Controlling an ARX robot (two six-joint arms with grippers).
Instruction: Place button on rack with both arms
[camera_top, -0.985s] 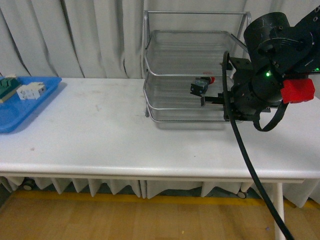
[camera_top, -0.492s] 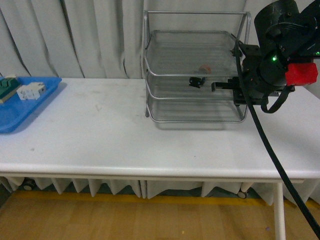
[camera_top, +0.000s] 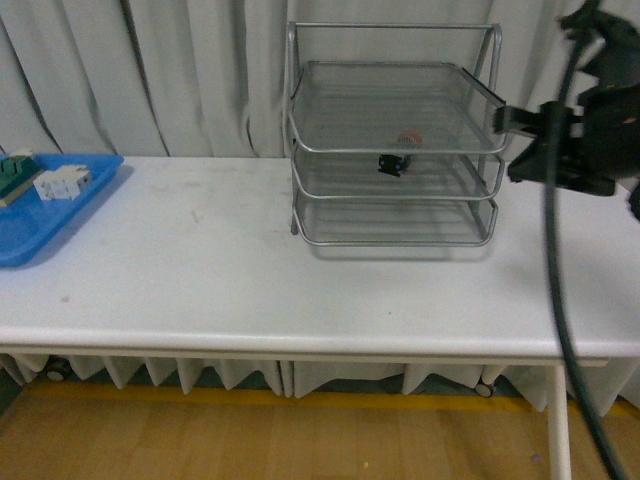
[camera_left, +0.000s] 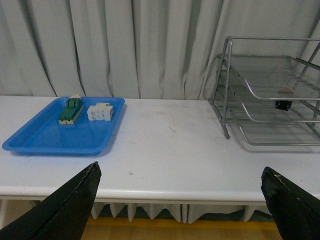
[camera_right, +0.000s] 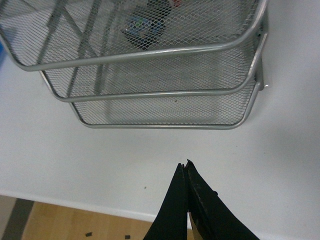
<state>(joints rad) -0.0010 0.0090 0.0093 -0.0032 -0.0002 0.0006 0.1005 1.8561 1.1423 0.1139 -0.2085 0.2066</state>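
- Since the button already lies on a mesh tier of the rack, under the top tray, we judge the placing step done and the retreat in hand.
- In the left wrist view we see it as a small dark body on the same tier, with the red cap behind the mesh.
- Our right gripper is closed on nothing, its tips pressed together above the bare desk, in front of the rack and apart from it.
- Our left gripper is spread wide and empty, well away from the rack, looking across the desk at the blue tray.
- On that tray sit a green block and a white block, side by side.
- Next, we think, both arms need only draw clear, the right without catching the rack's frame.
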